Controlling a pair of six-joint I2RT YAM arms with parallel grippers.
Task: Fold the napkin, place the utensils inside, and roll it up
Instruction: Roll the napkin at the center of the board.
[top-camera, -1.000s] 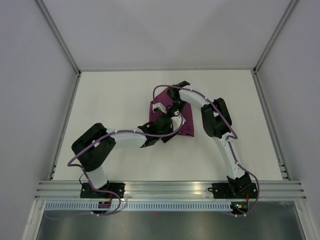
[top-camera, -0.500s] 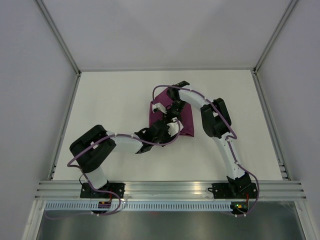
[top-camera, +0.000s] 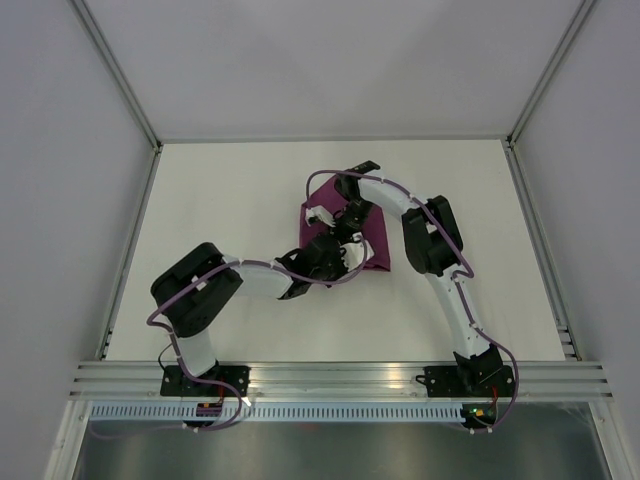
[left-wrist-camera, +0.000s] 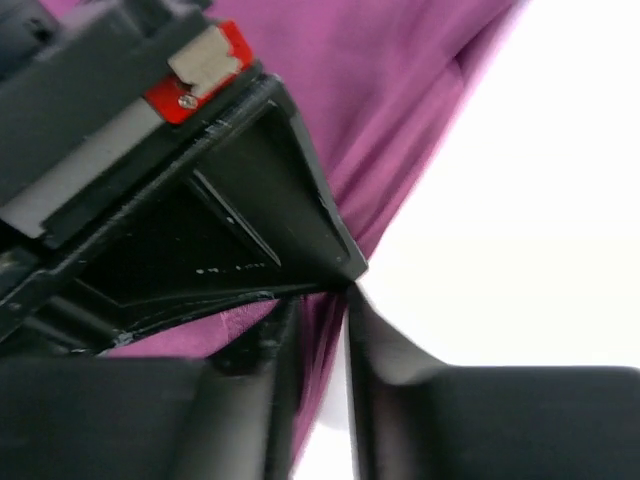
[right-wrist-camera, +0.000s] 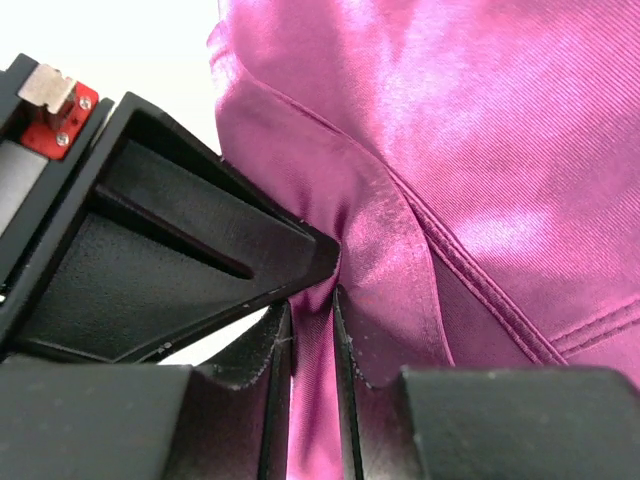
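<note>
Between the fingers of the left gripper (left-wrist-camera: 325, 330) runs a thin strip of the napkin (left-wrist-camera: 390, 90). The jaws stand almost together on the cloth's edge, though the black finger bodies fill the lower left of that view and cut off how deep the fabric goes. At the right gripper (right-wrist-camera: 312, 300) the fingers are clamped on a raised, glossy ridge of the same cloth, which bunches into creases around the tips; a hemmed edge shows to the right.

From above, both sets of fingertips are hidden under their wrists, and much of the napkin is covered. Only plum patches show on the white table (top-camera: 230, 190). The left arm (top-camera: 250, 278) bends back at its elbow and reaches rightward to the cloth's near edge. The right arm (top-camera: 430, 240) arches over from the far side, its wrist just beside the left one.
</note>
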